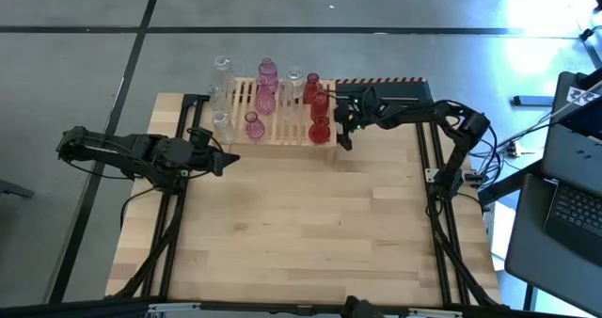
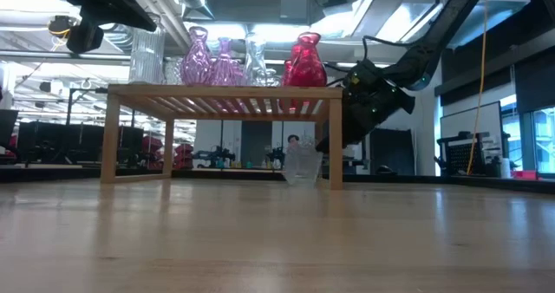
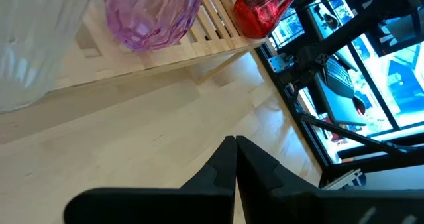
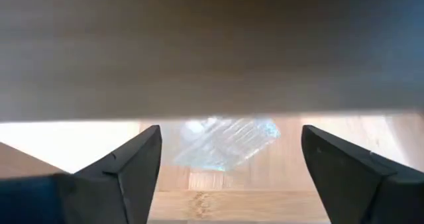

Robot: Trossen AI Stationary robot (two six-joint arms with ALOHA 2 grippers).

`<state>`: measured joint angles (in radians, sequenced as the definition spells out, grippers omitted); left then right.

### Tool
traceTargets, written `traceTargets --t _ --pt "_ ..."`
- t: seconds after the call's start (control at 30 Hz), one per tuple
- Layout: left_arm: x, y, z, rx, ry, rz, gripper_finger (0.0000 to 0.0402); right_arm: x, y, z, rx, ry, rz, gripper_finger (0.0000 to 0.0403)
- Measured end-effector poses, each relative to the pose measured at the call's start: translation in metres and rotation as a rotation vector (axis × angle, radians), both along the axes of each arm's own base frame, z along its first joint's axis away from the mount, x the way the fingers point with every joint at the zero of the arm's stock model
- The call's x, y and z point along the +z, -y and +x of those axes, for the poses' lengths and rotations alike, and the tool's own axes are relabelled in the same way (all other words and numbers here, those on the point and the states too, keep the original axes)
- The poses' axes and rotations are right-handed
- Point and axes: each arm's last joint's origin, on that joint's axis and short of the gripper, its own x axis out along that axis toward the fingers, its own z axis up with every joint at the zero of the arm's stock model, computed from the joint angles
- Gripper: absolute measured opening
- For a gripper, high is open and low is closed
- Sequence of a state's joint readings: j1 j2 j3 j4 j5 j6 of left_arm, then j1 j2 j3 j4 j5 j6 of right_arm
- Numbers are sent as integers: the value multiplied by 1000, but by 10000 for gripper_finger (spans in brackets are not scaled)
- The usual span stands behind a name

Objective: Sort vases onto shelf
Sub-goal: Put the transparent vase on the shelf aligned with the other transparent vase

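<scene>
At the left edge of the pale plank counter (image 1: 301,224) we see the left hand (image 1: 229,161), its two dark fingers pressed together on nothing. Next comes the light slatted wooden shelf (image 1: 282,130), carrying clear glass vases (image 1: 221,122) on its left side, pink faceted glass vases (image 1: 266,97) in the middle and red glass vases (image 1: 320,128) on the right. Just beside the shelf's right end, the right hand (image 1: 344,135) is spread wide and empty, and a small clear ribbed glass vase (image 2: 301,165) sits on the counter under the shelf.
</scene>
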<state>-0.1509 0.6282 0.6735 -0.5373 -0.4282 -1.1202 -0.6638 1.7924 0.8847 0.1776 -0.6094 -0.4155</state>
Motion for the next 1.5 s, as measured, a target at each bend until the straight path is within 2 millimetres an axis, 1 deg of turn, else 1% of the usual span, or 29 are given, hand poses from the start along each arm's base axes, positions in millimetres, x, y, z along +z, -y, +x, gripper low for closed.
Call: traceTargets --t 0.1,0.2,0.5,0.77,0.87,1.07,1.17,1.5 --pt "0 0 0 1 -1 5 0 0 -9 7 13 -12 -57 322" --pt "0 0 0 4 -1 6 0 1 -13 11 16 -17 -81 323" --pt "0 0 0 4 -1 6 0 2 -12 13 -3 2 -103 319" --pt "0 0 1 4 -4 6 0 -1 -9 17 -73 31 -57 319" --pt "-1 0 1 4 -9 7 0 -4 -10 20 -79 37 -40 319" --pt "-3 -1 0 17 -32 23 0 -2 -19 28 -102 45 -61 319" --pt "-3 -2 -4 30 -40 30 0 -2 -21 31 -135 42 -65 319" --pt "-3 -2 -4 26 -44 26 0 -2 -25 34 -226 24 -74 319"
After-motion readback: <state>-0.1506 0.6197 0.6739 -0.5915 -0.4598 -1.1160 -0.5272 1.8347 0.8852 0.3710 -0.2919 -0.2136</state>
